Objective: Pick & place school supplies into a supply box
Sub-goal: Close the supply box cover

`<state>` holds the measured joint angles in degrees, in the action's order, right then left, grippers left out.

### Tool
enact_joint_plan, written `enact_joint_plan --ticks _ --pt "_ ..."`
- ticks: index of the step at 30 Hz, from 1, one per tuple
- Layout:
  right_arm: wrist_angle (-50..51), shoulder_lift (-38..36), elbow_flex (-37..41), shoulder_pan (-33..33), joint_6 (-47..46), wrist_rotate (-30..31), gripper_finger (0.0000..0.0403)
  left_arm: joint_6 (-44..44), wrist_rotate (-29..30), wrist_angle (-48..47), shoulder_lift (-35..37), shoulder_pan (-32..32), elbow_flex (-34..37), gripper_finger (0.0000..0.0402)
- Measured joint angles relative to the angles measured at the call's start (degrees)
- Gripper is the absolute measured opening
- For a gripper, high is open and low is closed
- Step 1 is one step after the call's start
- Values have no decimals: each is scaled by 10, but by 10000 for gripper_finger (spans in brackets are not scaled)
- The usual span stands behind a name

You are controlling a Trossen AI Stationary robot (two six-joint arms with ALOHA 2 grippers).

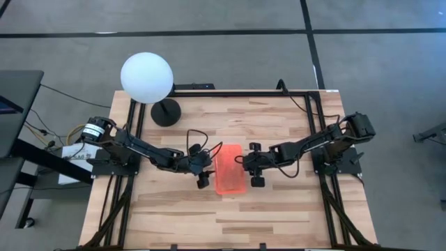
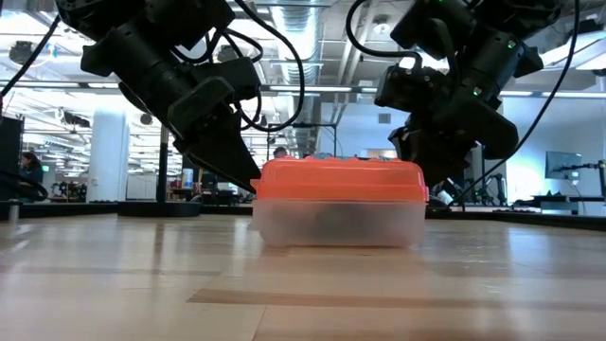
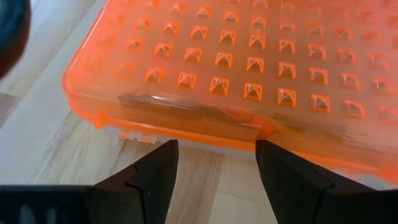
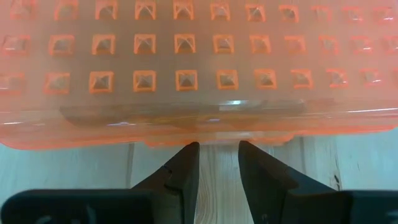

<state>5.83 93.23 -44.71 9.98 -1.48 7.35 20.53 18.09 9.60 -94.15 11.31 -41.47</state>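
Note:
The supply box [image 1: 231, 169] stands in the middle of the table, a clear box [image 2: 339, 220] with its orange studded lid [image 3: 249, 68] on. Only dim dark shapes show through the lid [image 4: 186, 115] and wall, so I cannot make out any pencil, pen or scissors. My left gripper [image 1: 206, 174] is open at the box's left long side, its fingertips [image 3: 166, 149] right at the lid's edge. My right gripper [image 1: 252, 166] is at the right long side, open by a narrow gap [image 4: 217, 149], with its fingertips just below the lid's rim. My left gripper comes at the lid's left edge [image 3: 205, 127] low and slanting down from the table's left; whether its fingertips touch it, I cannot tell. My right gripper comes at the lid's right edge [image 4: 214, 138] from the table's right; whether it touches, I cannot tell.
A white globe lamp [image 1: 146, 78] on a black round base [image 1: 166, 111] stands at the table's far left corner. Bare wood lies near [image 1: 223, 223] and far [image 1: 237, 115] of the box. Black frame rails [image 1: 327, 202] run along the table's sides.

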Motion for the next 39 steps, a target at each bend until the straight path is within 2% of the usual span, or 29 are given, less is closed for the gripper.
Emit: enact_joint_plan --ticks 14,25,33,39 --pt "-43 34 -3 8 -15 -5 101 1 3 -5 0 0 0 215" --pt "-41 37 -3 9 -17 -19 99 1 2 -2 0 -6 0 215" --pt "29 36 -6 7 -46 -16 92 32 6 -20 -2 -8 -3 215" --pt "38 32 -6 4 -62 -3 91 48 1 -31 -2 -7 -3 215"
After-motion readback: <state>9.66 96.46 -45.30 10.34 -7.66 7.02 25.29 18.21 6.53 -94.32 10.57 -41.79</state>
